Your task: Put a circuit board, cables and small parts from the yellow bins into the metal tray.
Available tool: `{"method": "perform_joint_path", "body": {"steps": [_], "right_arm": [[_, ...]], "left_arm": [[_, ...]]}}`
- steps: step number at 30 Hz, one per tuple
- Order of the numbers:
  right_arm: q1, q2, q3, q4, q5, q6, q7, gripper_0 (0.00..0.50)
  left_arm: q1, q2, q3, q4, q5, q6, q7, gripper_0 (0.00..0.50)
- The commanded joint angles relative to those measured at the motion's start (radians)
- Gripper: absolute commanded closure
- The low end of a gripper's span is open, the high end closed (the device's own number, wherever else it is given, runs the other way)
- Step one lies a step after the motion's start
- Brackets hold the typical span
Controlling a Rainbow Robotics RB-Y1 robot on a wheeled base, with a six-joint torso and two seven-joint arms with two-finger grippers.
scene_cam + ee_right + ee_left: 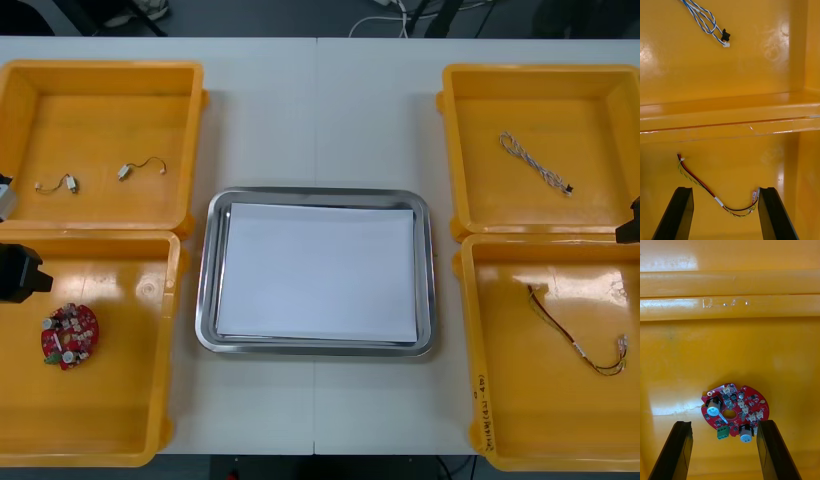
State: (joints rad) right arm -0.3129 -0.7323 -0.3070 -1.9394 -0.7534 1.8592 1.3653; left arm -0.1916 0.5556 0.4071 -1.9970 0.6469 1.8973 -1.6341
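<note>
In the left wrist view my left gripper (724,423) hangs open above the near left yellow bin (685,363). A round red circuit board (735,412) lies flat on the bin floor just beyond the fingertips, between their lines. In the front view the board (70,335) is in the near left bin (100,420), with the left gripper (15,272) at the table's left edge. My right gripper (725,189) is open over the near right bin, and the red and yellow cable (700,182) lies between its fingers. The metal tray (205,330), white inside, holds nothing.
A twisted blue and white cable (535,162) lies in the far right bin (470,150). Two small metal parts on short wires (58,185) (140,168) rest in the far left bin (100,110). The right arm (630,222) shows at the right edge.
</note>
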Motion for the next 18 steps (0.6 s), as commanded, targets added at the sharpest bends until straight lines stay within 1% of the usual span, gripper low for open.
{"method": "perform_joint_path", "body": {"steps": [1, 18], "right_arm": [[-0.003, 0.005, 0.008, -0.033, -0.003, -0.008, 0.054, 0.000], [-0.003, 0.005, 0.008, -0.033, -0.003, -0.008, 0.054, 0.000]], "left_arm": [[0.015, 0.043, 0.013, -0.020, 0.008, -0.010, -0.049, 0.000], [0.015, 0.043, 0.013, -0.020, 0.008, -0.010, -0.049, 0.000]]}}
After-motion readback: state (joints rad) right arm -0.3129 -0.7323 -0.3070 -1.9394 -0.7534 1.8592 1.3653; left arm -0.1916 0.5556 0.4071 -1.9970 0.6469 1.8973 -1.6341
